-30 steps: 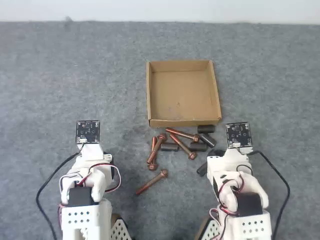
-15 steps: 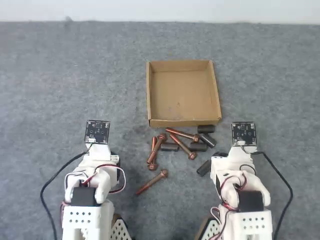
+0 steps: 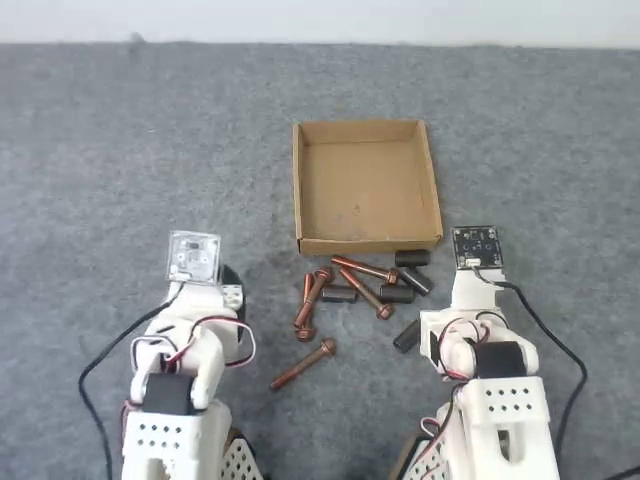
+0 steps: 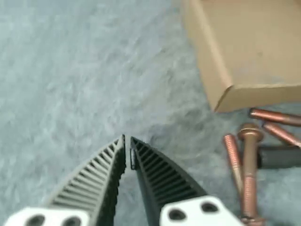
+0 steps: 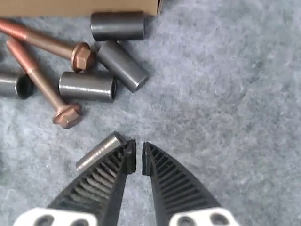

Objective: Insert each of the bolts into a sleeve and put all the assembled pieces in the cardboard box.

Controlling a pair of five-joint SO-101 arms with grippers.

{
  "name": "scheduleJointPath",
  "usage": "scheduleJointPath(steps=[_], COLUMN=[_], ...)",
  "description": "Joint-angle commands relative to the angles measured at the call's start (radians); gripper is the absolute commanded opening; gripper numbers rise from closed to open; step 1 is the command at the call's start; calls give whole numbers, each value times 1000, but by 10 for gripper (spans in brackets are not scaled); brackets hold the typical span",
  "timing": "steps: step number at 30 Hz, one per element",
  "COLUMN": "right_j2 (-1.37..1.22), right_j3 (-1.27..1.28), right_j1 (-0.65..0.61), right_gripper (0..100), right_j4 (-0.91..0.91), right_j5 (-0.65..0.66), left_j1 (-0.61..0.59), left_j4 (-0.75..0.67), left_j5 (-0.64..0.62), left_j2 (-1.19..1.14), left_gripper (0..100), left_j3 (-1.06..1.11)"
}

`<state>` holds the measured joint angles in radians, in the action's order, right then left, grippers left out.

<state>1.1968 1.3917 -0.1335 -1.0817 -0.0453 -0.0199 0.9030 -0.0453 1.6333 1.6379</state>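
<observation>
A grey felt table (image 3: 100, 150) is lying under two white robot arms, which are sitting side by side at its near edge. The left arm (image 3: 178, 370) is moving over bare felt, well apart from the parts. The left gripper (image 4: 128, 142) is hanging just above the felt, its ridged black jaws almost touching and gripping nothing.

To the right of that arm, a lone bolt (image 3: 303, 364) is lying at a slant, apart from the others. Beyond it, a pair of bolts (image 3: 311, 298) is lying side by side, heads at opposite ends. A single sleeve (image 3: 339, 294) is lying just beside them.

The cardboard box (image 3: 365, 244) is sitting open in the middle of the table, past all the parts, its floor showing bare. Just in front of its near wall, two more bolts (image 3: 360, 268) are fanning out from nearly the same spot. Right of these, three sleeves (image 3: 397, 294) are clustering near the box's right corner.

A fifth sleeve (image 3: 406, 336) is lying just beside the right arm (image 3: 490, 380). The right gripper (image 5: 139, 151) is hovering low over the felt, jaws nearly together with only a thin slit between them, holding nothing. That fifth sleeve is lying against the outside of one finger (image 5: 106, 181).
</observation>
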Motion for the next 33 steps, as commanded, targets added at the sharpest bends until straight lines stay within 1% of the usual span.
scheduleJointPath(steps=[1, 3, 5, 12, 17, 22, 25, 27, 30, 33], right_j2=[-15, -18, -18, -10, -10, -10, -12, -13, -10, -10], right_j3=[-51, -49, -49, -46, -46, -46, -44, -44, -44, -44], right_j1=[15, 27, 41, 39, 39, 41, 41, 41, 42, 64], right_gripper=[17, 17, 17, 17, 17, 17, 17, 17, 17, 17], right_j4=[36, 44, 47, 47, 47, 47, 47, 47, 47, 48], right_j5=[17, 17, 17, 17, 17, 17, 17, 18, 20, 21], left_j1=[14, 14, 20, 23, 29, 153, 252, 302, 338, 338], left_j4=[68, 109, 157, 267, 292, 287, 245, 212, 161, 124], left_j5=[23, 20, 23, 18, 18, 18, 15, -35, -135, -146], left_j2=[12, -2, -63, -516, -773, -934, -999, -1037, -1092, -1154], left_gripper=[13, 13, 13, 13, 13, 13, 13, 13, 13, 28], left_j3=[-174, -260, -354, -680, -829, -878, -878, -877, -872, -872])
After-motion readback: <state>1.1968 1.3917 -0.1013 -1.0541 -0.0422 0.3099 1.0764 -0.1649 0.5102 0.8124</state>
